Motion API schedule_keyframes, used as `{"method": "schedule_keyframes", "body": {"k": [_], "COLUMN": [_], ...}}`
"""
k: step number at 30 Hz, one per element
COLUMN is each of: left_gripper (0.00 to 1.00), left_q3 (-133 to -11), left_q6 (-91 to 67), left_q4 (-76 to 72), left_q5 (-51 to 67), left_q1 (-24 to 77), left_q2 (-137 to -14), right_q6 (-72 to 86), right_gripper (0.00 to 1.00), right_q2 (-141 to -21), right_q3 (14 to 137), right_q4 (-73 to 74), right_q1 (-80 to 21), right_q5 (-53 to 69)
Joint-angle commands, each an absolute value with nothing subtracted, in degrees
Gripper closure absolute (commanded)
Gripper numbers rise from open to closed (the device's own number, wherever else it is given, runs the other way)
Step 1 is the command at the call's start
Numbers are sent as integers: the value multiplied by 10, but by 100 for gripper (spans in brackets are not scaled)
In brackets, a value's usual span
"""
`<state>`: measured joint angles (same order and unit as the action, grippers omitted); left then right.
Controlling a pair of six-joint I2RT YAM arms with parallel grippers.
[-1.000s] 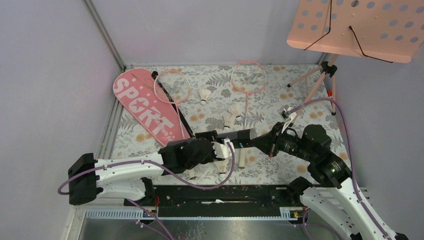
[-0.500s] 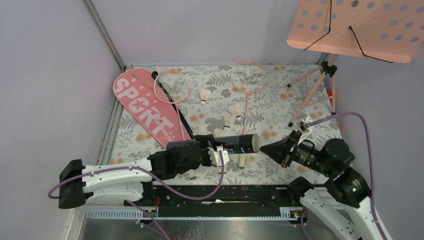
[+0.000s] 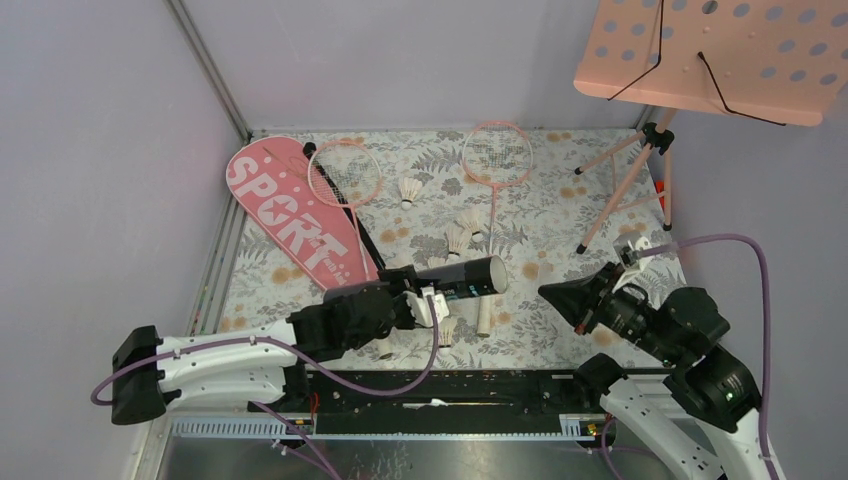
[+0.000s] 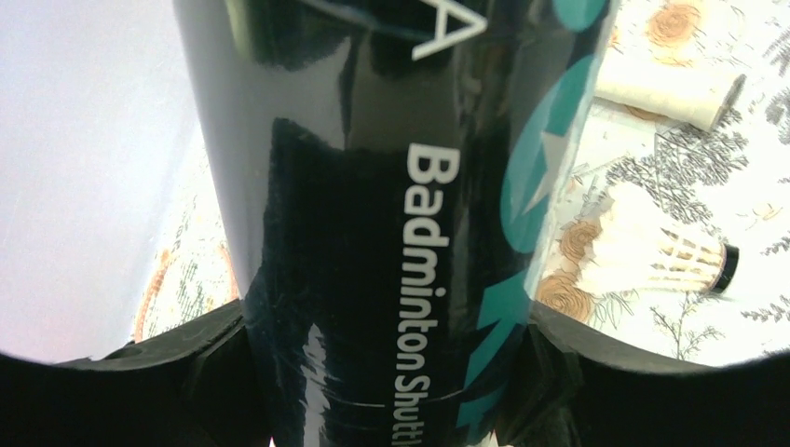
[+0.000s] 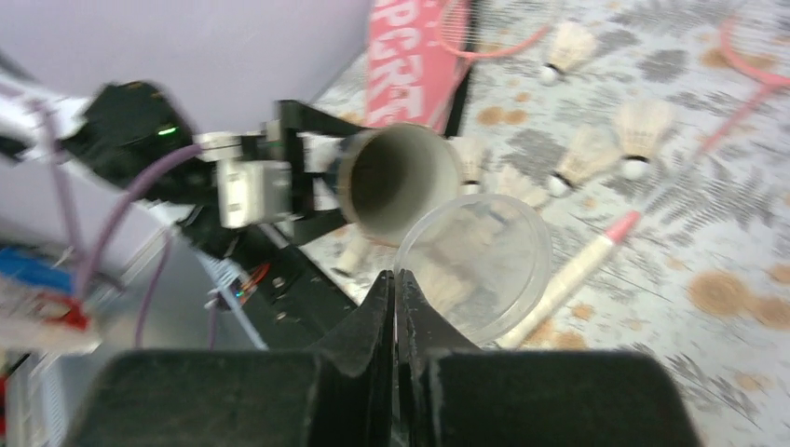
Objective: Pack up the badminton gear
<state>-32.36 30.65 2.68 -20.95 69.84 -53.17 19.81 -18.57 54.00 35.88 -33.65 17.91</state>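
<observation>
Judging from how things lie, I'm early in the job: the tube is open and ready, but nothing looks packed yet.

At far left, the one pink SPORT cover (image 3: pixel 290 215) lies flat on the tabletop (image 3: pixel 560 200) with nothing inside it that I can see. The first racket (image 3: pixel 345 172) rests just beside it, its shaft crossing the cover's edge.

My left gripper (image 3: pixel 432 298) is spread wide around the single black tube (image 3: pixel 470 277). It holds the tube near-level above the tabletop, with the open mouth facing my right arm. In the right wrist view the bore looks pale, but I can't tell whether any shuttlecock is inside.

The shuttlecocks (image 3: pixel 409 189) lie loose across the middle. I count at least five in the open, and one or two more may be half hidden under the left arm and the tube.

The second racket (image 3: pixel 497 153) lies right of centre, its head toward the far wall and its white handle near the tube. That makes two rackets, both out of the cover.

On the right, my right gripper (image 5: pixel 396 279) is pressed together on the rim of one clear cap (image 5: pixel 484 261). It holds the cap a little apart from the tube's mouth.

What's left, as I read it:
- Load the shuttlecocks into the tube.
- Put the cap on the tube.
- Slide both rackets into the cover.
</observation>
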Motion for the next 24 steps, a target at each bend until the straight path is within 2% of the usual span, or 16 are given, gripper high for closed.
{"method": "schedule_keyframes", "body": {"k": [1, 5, 8, 13, 15, 17, 18, 21, 23, 24], "left_gripper": [90, 99, 100, 100, 100, 96, 95, 95, 94, 93], "left_q3": [-356, -388, -392, -382, -373, -360, -351, -337, -331, -327], "left_q6": [253, 192, 149, 28, -12, -44, -47, -57, -70, -73], "left_q4": [-57, -84, -103, -92, -69, -44, -34, -6, 6, 14], "left_q5": [-302, -401, -462, -556, -572, -577, -569, -540, -533, -532], "left_q1": [700, 700, 700, 700, 699, 699, 699, 699, 699, 699], "left_q2": [-507, -489, -469, -423, -395, -358, -340, -296, -275, -267], "right_q6": [227, 286, 326, 352, 358, 366, 367, 339, 311, 293], "right_gripper": [100, 100, 100, 100, 98, 94, 88, 55, 40, 30], "right_q2": [-237, -333, -424, -553, -602, -644, -659, -658, -628, -608], "right_q3": [513, 442, 398, 351, 349, 354, 359, 374, 380, 381], "right_q4": [395, 399, 375, 297, 283, 282, 285, 288, 280, 263], "right_q1": [-336, -336, -336, -334, -335, -335, -334, -335, -336, -336], "right_q5": [-40, -164, -230, -230, -226, -218, -216, -193, -159, -127]}}
